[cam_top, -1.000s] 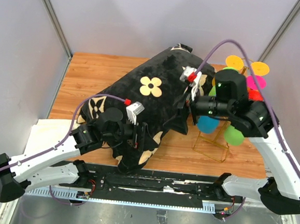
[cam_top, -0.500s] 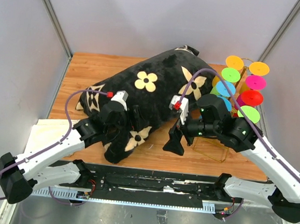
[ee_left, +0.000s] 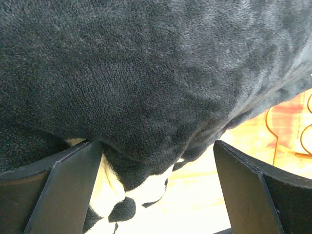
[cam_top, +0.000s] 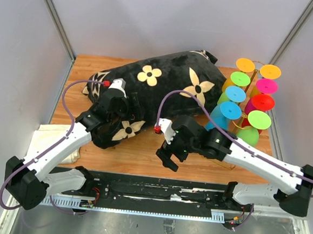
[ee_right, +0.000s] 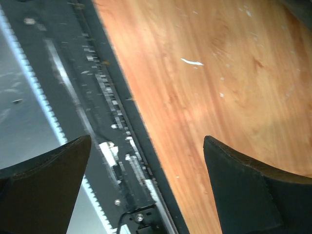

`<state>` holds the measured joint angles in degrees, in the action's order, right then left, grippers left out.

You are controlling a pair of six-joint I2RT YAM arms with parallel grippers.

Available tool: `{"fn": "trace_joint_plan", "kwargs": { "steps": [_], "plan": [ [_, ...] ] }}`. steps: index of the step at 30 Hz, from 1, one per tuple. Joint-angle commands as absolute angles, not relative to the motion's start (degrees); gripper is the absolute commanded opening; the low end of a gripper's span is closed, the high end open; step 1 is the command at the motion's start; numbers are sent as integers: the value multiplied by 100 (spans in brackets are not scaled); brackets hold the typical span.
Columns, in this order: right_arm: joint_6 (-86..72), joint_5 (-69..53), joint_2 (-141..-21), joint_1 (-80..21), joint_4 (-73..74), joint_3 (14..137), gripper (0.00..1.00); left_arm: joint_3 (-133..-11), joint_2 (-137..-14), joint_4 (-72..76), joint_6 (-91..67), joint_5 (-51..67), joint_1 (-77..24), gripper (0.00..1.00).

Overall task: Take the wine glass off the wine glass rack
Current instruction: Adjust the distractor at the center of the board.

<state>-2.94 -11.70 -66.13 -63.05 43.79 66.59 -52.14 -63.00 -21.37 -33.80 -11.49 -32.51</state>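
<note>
Though apart from the wine glass rack [cam_top: 250, 86], left end effector [ee_left: 158, 165] and right end effector [ee_right: 146, 161] both spread wide.

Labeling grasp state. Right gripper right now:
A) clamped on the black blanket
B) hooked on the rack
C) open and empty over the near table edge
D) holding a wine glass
C: the right gripper has its jaws wide apart, with only bare table and the base rail between them.

Wooden tabletop [cam_top: 143, 154] is covered by black plush cream-flowered blanket [cam_top: 169, 91]; tall gold wire wine glass rack [cam_top: 251, 87] is stood right of blanket.
</note>
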Motion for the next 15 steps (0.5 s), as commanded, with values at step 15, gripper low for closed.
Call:
{"fn": "trace_joint_plan", "kwargs": {
  "steps": [15],
  "plan": [
    [-1744, 3191, -9450, -5579, 2777, 7499, 98, -4933, -4503, -2844, -3780, -1639, -3226, 100]
  ]
}}
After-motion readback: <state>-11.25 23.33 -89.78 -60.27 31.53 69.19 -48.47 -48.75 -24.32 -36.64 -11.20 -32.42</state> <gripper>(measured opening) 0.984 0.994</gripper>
